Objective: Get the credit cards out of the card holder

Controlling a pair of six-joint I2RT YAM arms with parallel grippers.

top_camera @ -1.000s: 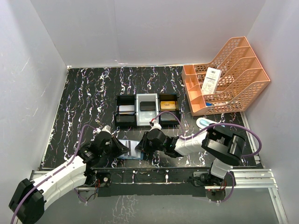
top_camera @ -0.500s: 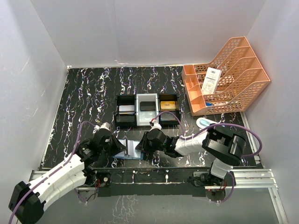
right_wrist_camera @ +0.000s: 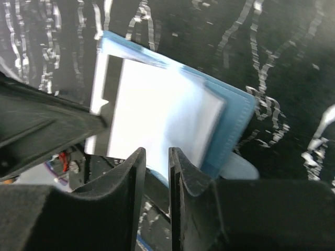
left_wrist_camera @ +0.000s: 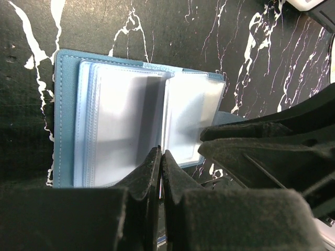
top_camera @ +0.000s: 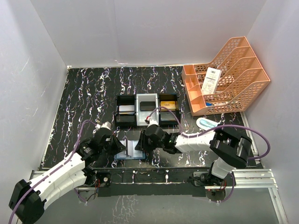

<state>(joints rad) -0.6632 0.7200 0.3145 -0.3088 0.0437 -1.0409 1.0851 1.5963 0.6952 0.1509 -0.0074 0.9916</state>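
Steadies the open card holder point(left_wrist_camera: 65, 120) just below the tips of the left gripper point(left_wrist_camera: 160, 157), fingers pressed together, and noses the right gripper point(right_wrist_camera: 154, 157), jaws slightly apart, at a clear pocket, seemingly checking for leftovers, with three credit cards point(top_camera: 148, 106) lying in the tray point(top_camera: 147, 120) beyond both

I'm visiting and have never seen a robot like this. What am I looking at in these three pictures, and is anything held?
These are two robot arms bolted to a black marbled table, each ending in a two-finger gripper. One picture looks down from above; the other two come from cameras on the wrists. Between the arms lies an open teal-blue folding wallet with clear pockets. The left gripper is shut at its edge; the right gripper has jaws slightly apart, whether it pinches anything I cannot tell. Behind sits a black-and-white three-compartment tray holding a greyish card, a black card and a gold card.
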